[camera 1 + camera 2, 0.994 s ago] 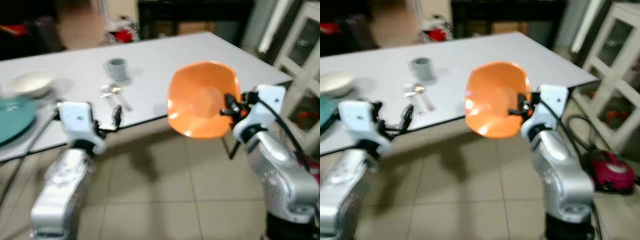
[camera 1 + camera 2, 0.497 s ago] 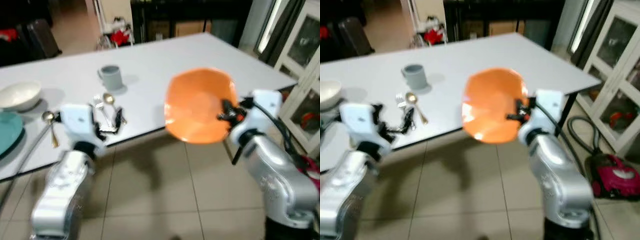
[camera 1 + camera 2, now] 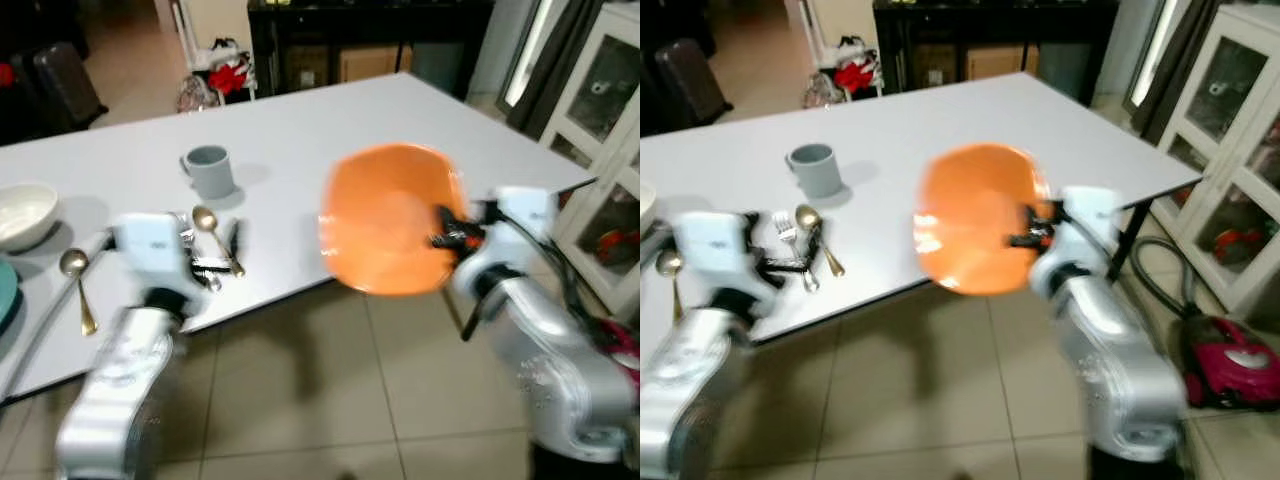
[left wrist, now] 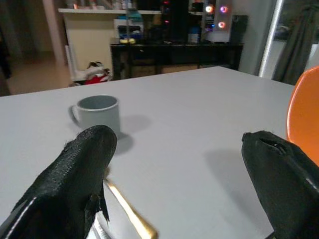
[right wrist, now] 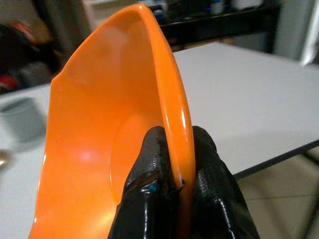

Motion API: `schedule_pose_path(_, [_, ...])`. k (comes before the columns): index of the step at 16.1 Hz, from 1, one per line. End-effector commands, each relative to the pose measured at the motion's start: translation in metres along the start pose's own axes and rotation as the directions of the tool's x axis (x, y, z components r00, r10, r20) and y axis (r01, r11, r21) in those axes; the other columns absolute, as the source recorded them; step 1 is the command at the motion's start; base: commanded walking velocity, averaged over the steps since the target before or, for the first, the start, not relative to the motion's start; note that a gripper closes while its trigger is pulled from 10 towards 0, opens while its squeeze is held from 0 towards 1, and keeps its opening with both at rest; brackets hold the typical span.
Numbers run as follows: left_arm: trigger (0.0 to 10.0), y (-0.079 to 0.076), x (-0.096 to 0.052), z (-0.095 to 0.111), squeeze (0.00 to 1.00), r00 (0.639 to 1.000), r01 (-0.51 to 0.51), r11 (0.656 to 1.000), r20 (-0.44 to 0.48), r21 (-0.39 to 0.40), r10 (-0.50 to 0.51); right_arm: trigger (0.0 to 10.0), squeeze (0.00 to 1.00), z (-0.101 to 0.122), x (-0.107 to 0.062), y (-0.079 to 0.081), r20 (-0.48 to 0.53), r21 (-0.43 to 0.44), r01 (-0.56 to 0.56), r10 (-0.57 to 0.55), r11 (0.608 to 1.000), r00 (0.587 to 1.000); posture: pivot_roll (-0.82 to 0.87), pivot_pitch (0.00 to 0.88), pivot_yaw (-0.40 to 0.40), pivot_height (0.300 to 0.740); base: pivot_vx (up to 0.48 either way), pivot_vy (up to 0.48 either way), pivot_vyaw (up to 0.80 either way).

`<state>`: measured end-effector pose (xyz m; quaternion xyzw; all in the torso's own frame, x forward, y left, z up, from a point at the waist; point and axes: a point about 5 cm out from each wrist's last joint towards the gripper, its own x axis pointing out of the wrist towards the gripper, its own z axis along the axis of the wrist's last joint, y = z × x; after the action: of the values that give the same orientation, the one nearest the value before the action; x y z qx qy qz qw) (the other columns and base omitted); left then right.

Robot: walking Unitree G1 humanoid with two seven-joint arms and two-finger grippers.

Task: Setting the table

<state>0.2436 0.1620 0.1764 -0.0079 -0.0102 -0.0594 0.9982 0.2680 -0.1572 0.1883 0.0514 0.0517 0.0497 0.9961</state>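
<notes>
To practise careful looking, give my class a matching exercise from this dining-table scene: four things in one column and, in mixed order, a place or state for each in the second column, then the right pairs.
Things
1. orange bowl
2. grey mug
3. left gripper
4. white bowl

Places or states
A. fingers spread apart, holding nothing
B. pinched by its rim in the right gripper
C. near the table's left end
D. stands on the table beyond the cutlery

Pairs: 1-B, 2-D, 3-A, 4-C
</notes>
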Motion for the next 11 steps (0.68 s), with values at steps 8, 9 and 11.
schedule_pose_path(8, [10.0, 0.011, -0.011, 0.002, 0.00, 0.999, -0.051, 0.998, 0.000, 0.045, 0.051, 10.0, 0.00, 0.008, 0.004, 0.021, 0.045, 0.015, -0.103, 0.102, 0.995, 0.994, -0.05, 0.000, -0.007, 0.740, 0.357, 0.000, 0.30])
schedule_pose_path(9, [10.0, 0.012, -0.014, 0.001, 0.00, 0.999, -0.048, 0.997, -0.007, 0.053, 0.049, 10.0, 0.00, 0.006, 0.003, 0.022, 0.043, 0.018, -0.104, 0.103, 0.994, 0.994, -0.04, 0.000, -0.005, 0.740, 0.356, 0.000, 0.00])
schedule_pose_path(11, [10.0, 0.014, -0.017, 0.003, 0.00, 0.998, -0.057, 0.996, -0.006, 0.064, 0.057, 10.0, 0.00, 0.007, 0.006, 0.018, 0.047, 0.033, -0.089, 0.088, 0.995, 0.995, -0.03, 0.000, -0.016, 0.740, 0.358, 0.000, 0.00])
